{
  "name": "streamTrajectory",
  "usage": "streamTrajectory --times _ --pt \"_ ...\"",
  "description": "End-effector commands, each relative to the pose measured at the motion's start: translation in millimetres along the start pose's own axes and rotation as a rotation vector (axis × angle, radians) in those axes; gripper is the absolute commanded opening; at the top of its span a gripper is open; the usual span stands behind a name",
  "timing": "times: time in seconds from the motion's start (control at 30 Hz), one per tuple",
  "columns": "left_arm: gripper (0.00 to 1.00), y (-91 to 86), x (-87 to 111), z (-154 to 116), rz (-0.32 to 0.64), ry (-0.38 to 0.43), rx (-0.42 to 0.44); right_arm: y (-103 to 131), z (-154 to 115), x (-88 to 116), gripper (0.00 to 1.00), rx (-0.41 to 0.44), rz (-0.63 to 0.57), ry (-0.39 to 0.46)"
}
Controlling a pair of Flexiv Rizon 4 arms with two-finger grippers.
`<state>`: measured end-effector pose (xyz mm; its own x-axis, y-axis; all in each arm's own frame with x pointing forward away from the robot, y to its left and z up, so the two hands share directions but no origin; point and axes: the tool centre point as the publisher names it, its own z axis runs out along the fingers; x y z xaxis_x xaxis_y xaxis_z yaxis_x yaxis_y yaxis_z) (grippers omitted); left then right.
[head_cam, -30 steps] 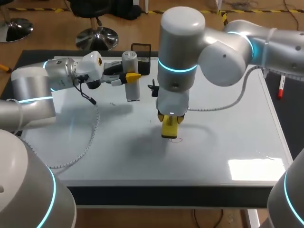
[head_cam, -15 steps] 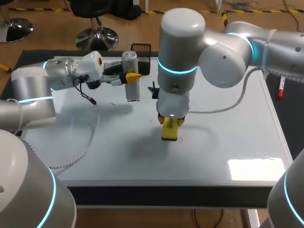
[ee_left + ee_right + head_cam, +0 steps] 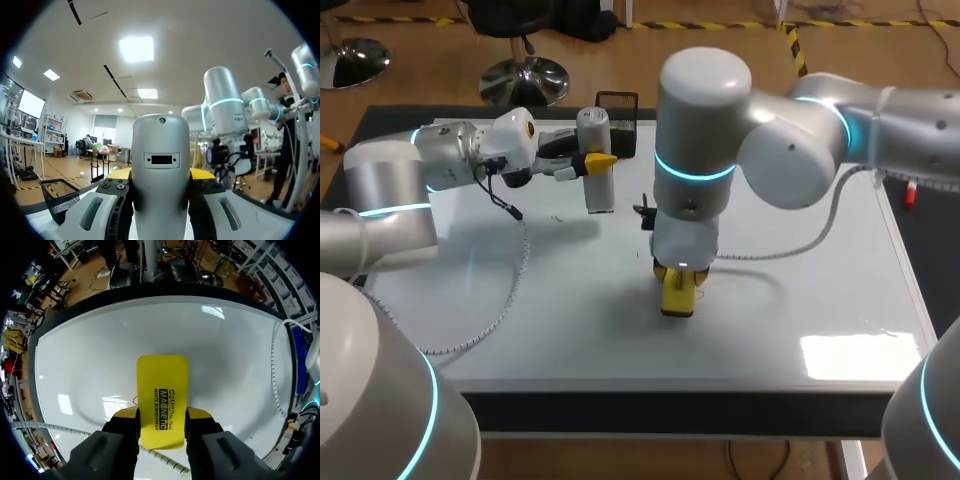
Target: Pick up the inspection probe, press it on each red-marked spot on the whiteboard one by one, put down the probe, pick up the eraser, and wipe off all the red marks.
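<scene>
Whiteboard (image 3: 800,290) red mark (image 3: 134,399) hides mostly beneath eraser (image 3: 163,390) pinched by right tool (image 3: 162,413); left tool (image 3: 160,174) pinches probe (image 3: 160,142)

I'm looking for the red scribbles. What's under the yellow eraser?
The whiteboard, with a bit of red mark peeking out beside the eraser. Anything directly beneath is covered.

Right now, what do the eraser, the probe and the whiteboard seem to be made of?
The eraser: yellow casing, probably smooth moulded plastic, with rounded corners and print. The probe: silver-grey shell with satin sheen, either painted plastic or metal; unclear. The whiteboard: glossy white coated panel, showing bright glare.
</scene>
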<state>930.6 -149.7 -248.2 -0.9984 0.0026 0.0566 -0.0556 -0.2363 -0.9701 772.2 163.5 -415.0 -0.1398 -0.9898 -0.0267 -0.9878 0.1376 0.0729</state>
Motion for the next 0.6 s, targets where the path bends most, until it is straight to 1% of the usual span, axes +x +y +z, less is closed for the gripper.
streamTrajectory --times 0.03,0.27,0.6 --pt "0.0 -0.9 0.7 0 0.002 -0.002 0.0 -2 5 -5 0.0 0.006 -0.007 0.003" --pt "0.0 -0.9 0.7 0 0.002 -0.002 0.0 -3 10 -8 0.0 0.006 -0.02 0.012" --pt "0.0 -0.9 0.7 0 0.002 -0.002 0.0 -1 20 -9 0.0 -0.022 -0.038 0.017"
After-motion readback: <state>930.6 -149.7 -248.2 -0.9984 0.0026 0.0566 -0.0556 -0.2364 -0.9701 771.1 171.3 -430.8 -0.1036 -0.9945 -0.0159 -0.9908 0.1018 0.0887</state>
